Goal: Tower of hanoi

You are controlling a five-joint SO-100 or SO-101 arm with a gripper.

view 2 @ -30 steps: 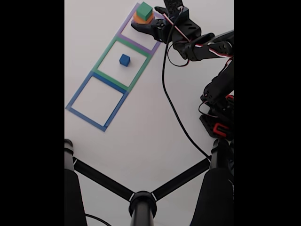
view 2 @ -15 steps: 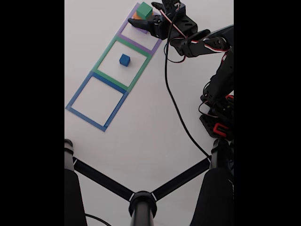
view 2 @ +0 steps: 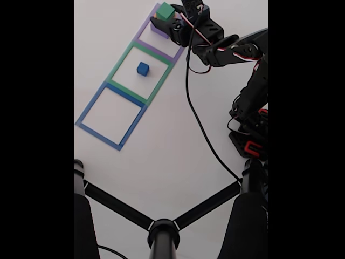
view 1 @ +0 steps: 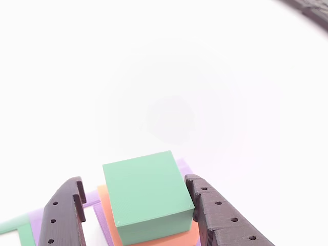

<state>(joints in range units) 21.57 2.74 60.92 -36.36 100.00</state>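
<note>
1. In the other view the green block [view 1: 148, 197] sits on the orange block [view 1: 169, 237], of which only a thin strip along the left and bottom edges shows; the frame cuts off the rest of the stack.
2. The gripper [view 1: 137, 205] straddles the green block with its jaws spread. The right finger [view 1: 218, 215] looks to be at or touching the block's right face, while the left finger [view 1: 64, 215] stands clear, with a gap of white table [view 1: 169, 77] between it and the block.
3. Both fingers are cut off by the bottom edge of that view, so their roots are not seen.
4. A purple strip [view 1: 92, 197] peeks out around the stack; whether it belongs to a purple block or to the flat purple outline cannot be told from here.
5. In the fixed view the green block [view 2: 165, 11] stands at the far corner of the purple outline [view 2: 156, 49], and the gripper [view 2: 168, 22] covers most of what lies under it.
6. The blue block [view 2: 142, 68] sits alone inside the green outline [view 2: 121, 62], well apart from the stack.
7. The blue outline [view 2: 89, 110] is nearest the camera.
8. Black bars flank the fixed view, and a dark stand [view 2: 161, 232] crosses its lower part.
</note>
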